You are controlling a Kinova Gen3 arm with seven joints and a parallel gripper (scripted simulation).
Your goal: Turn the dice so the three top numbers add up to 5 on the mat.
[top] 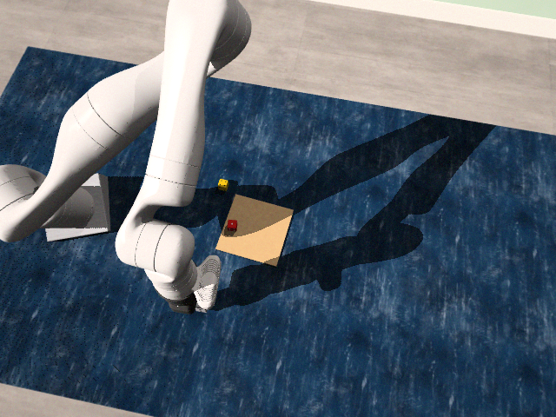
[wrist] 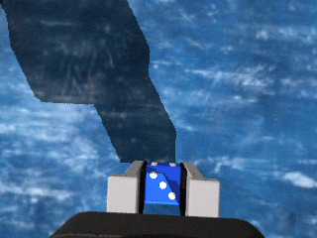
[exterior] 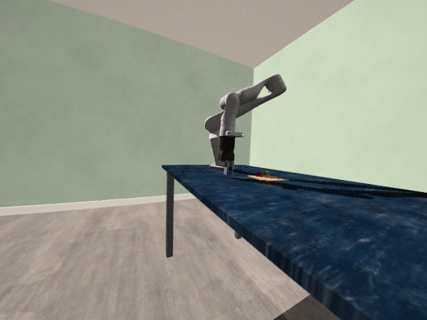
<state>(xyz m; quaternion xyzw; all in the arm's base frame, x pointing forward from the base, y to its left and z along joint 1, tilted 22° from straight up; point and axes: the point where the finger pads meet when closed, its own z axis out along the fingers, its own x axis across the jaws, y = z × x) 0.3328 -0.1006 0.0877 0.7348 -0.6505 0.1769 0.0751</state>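
Note:
My gripper [exterior: 227,171] [wrist: 162,179] is shut on the blue die [wrist: 161,184], with a pad against each side. It is low over the table, left of the mat in the exterior view; the arm hides the fingers in the top view. The blue die's face towards the wrist camera shows three white pips. The red die [top: 231,225] [exterior: 259,174] lies on the tan mat [top: 265,237] [exterior: 272,179] near its edge on the robot base's side, one pip on top. The yellow die [top: 222,184] [exterior: 266,173] lies off the mat, beside its corner; its top number is unclear.
The blue table [top: 314,340] [exterior: 275,210] bears everything. The robot base [top: 96,201] stands at the left in the top view. The arm's shadow crosses the table and part of the mat, with the red die inside it.

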